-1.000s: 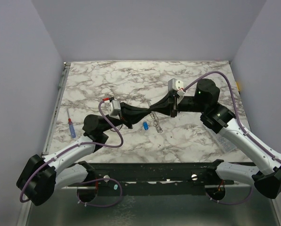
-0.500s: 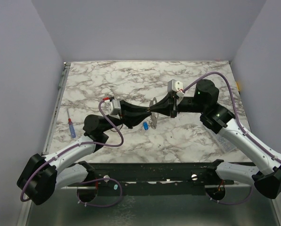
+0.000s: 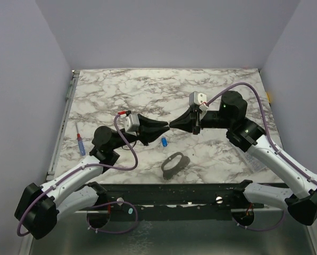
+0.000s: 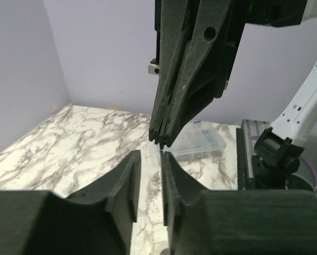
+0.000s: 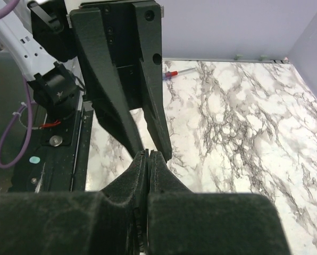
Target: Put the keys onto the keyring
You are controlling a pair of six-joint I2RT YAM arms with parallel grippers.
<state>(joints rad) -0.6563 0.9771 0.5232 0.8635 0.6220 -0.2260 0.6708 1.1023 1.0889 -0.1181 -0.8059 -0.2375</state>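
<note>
One blue-headed key lies loose on the counter near what I take for the keyring, unthreaded, my left fingers narrowly parted and empty, my right fingers pressed shut.

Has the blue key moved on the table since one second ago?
No. The blue key keeps the same spot, equally far right of the screwdriver.

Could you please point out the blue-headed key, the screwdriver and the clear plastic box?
blue-headed key (image 3: 164, 142), top external view, on its blue head.
screwdriver (image 3: 81, 146), top external view, on its blue handle.
clear plastic box (image 4: 203, 142), left wrist view, on its lid.
</note>
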